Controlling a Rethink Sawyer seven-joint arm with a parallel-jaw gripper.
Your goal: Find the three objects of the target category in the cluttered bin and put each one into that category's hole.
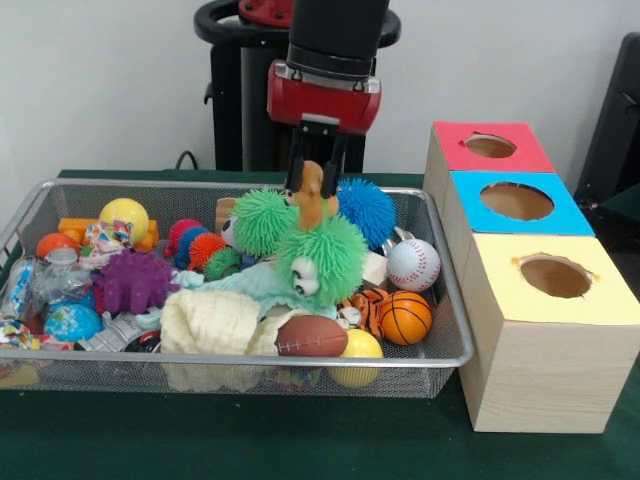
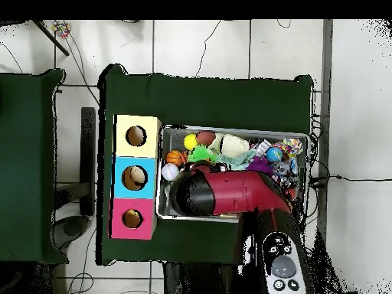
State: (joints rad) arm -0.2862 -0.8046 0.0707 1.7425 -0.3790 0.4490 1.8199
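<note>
The fingers [image 1: 314,188] pinch the tan plush animal [image 1: 313,203] by its top above the wire basket [image 1: 440,300]. The thin grip could slip on the way to the red hole [image 1: 490,146].

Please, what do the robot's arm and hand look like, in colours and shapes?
The arm is glossy dark red with rounded black joints. In the front view a black cylinder ends in a red collar with a silver band. Below it, the hand has thin black fingers.

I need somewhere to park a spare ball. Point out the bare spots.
Bare green table cloth lies in front of the silver wire mesh basket. The basket is packed; the gripper holds a tan-brown plush animal above it.
</note>
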